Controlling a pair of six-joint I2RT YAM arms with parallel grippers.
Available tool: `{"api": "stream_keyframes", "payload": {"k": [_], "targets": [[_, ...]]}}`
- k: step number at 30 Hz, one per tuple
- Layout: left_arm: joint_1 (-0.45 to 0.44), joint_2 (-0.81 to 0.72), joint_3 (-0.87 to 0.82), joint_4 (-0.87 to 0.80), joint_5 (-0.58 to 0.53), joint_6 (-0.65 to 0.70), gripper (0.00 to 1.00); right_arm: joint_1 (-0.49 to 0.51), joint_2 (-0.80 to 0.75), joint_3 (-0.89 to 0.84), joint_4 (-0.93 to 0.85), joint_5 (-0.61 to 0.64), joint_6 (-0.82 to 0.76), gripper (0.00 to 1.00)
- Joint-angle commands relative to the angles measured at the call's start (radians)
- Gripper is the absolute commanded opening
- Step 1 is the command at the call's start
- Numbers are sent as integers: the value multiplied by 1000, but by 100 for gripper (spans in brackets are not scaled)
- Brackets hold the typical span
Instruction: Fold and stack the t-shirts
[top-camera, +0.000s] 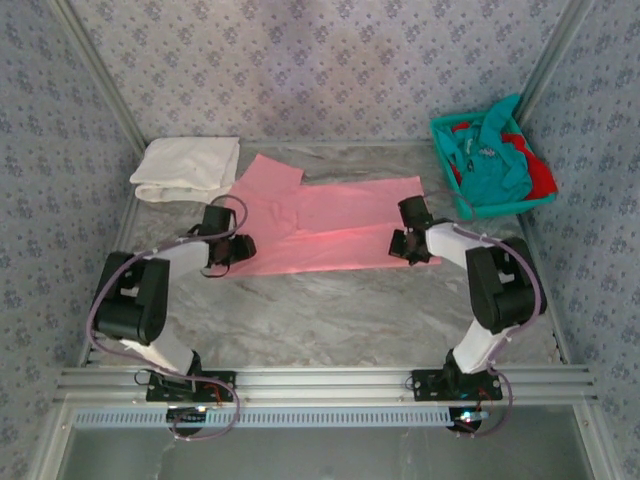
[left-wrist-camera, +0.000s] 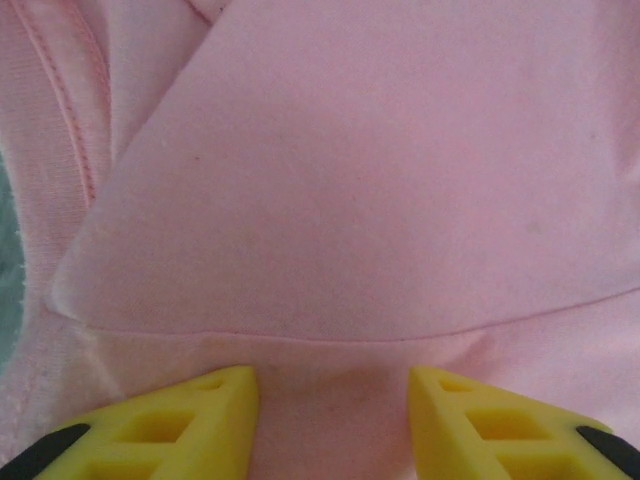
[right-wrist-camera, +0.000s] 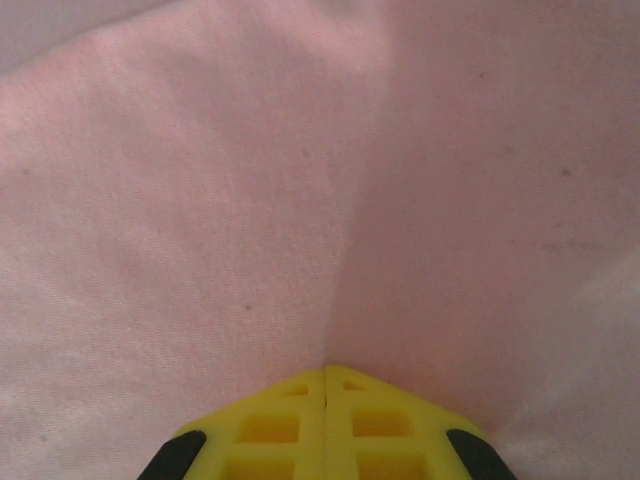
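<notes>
Ctr of frame, top view: salmon pink cloth t-shirt (top-camera: 330, 225) is laid flat. Its R edge is pinched by right gripper (top-camera: 402, 246), fingers pressed together; left gripper (top-camera: 238, 248) is held spread over L hem.

The left hand (left-wrist-camera: 330, 385), fingers (left-wrist-camera: 200, 420) spread, sits over a folded pink t-shirt (left-wrist-camera: 380, 180).
</notes>
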Motion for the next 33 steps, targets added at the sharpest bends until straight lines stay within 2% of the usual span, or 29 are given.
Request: {"api": "stream_keyframes", "payload": {"k": [1, 7, 11, 13, 16, 18, 21, 25, 28, 33], "targets": [[-1, -89, -61, -138, 7, -37, 44, 53, -68, -106, -74, -34, 84, 0], [-22, -213, -169, -229, 64, -92, 44, 112, -224, -282, -109, -36, 219, 0], [-53, -316, -197, -302, 53, -124, 46, 120, -324, -278, -204, -16, 233, 0], [-49, -375, -140, -384, -11, -93, 48, 122, -379, -221, -250, -7, 232, 1], [-21, -420, -3, -447, -87, -10, 50, 121, -437, -113, -287, -4, 218, 14], [29, -406, 87, -438, -81, 28, 50, 103, -445, -45, -285, 4, 177, 19], [59, -301, 236, -374, -67, 119, 51, 54, -424, 1, -174, -8, 128, 26], [54, -5, 534, -401, -110, 214, 55, -13, -326, 70, -6, -51, 43, 29], [37, 207, 736, -422, -138, 257, 63, -21, -249, 136, 38, -63, -1, 32], [9, 511, 1076, -522, -213, 295, 69, -20, -203, 149, 118, -81, -3, 40]]}}
